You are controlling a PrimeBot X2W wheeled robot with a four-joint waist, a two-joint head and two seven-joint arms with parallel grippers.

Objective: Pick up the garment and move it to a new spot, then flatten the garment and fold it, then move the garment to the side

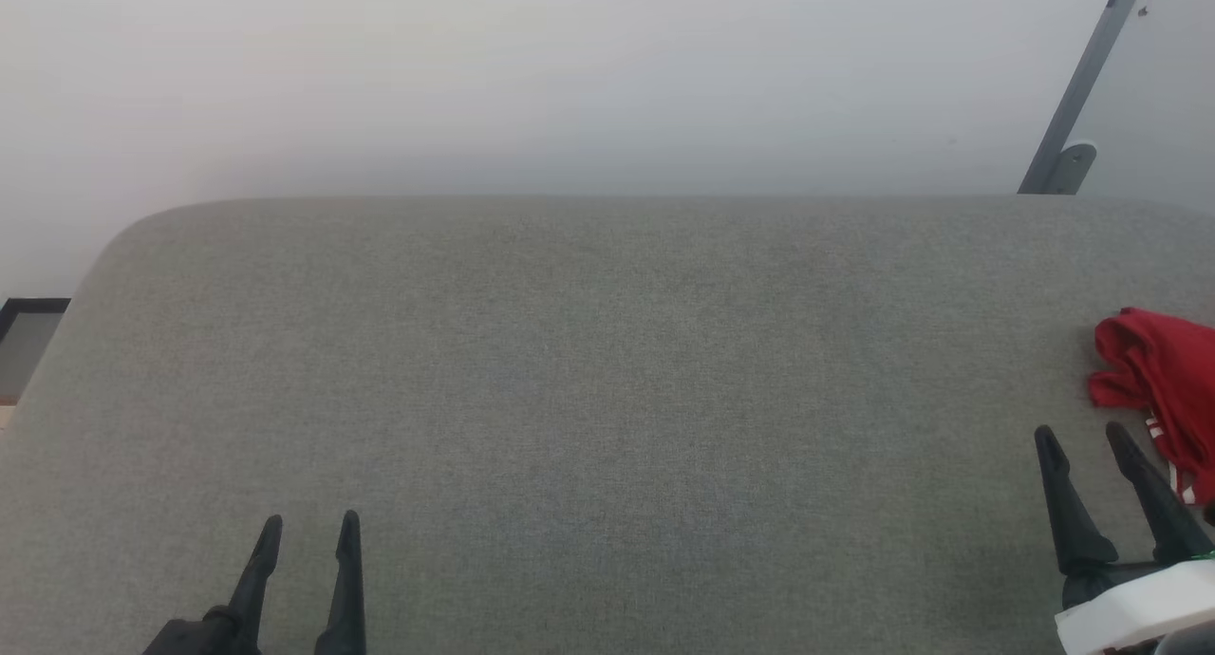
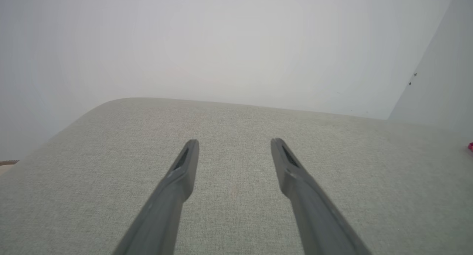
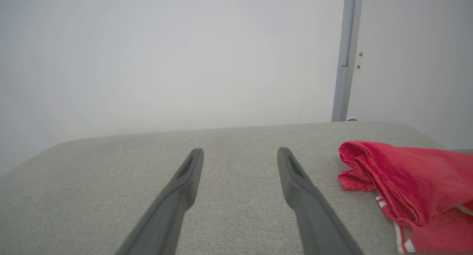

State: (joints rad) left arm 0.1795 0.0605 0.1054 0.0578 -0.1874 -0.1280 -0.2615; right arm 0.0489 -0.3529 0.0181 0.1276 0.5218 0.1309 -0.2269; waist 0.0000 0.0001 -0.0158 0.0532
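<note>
- Garment: the bright red short-sleeved T-shirt of thin soft fabric with white-and-red striped trim, the garment (image 1: 1160, 380), lies bunched at the right edge of the bench, roughly midway between the near and far edges. Red layers lap over one another, and the striped trim shows on the near side. Part of it runs past the picture's edge, so its full outline cannot be judged.
- Reading of the placement: a heap at the side fits two stages equally. It may be a shirt waiting to be lifted to a new spot, or one loosely folded and set aside. The lapped layers do not settle which.
- Support: a wide bench (image 1: 607, 351) covered in grey woven upholstery, with rounded far corners.
- Right gripper (image 1: 1080, 437): the two long dark fingers are spread apart and hold nothing, with the tips pointing toward the far edge. It stands just beside the garment's left margin, and the right wrist view shows a gap between finger and cloth. This is probably the arm within reach of the garment. A pale forearm (image 1: 1139, 608) enters near the bench's right near corner.
- Left gripper (image 1: 311, 522): the fingers are likewise apart and empty. It hovers well above the bench by the near edge toward the left corner, well apart from the garment, apparently parked.
- Surroundings: a plain white wall (image 1: 570, 66) stands behind the far edge, and a slim grey metal post (image 1: 1082, 85) rises beyond the far right corner.
</note>
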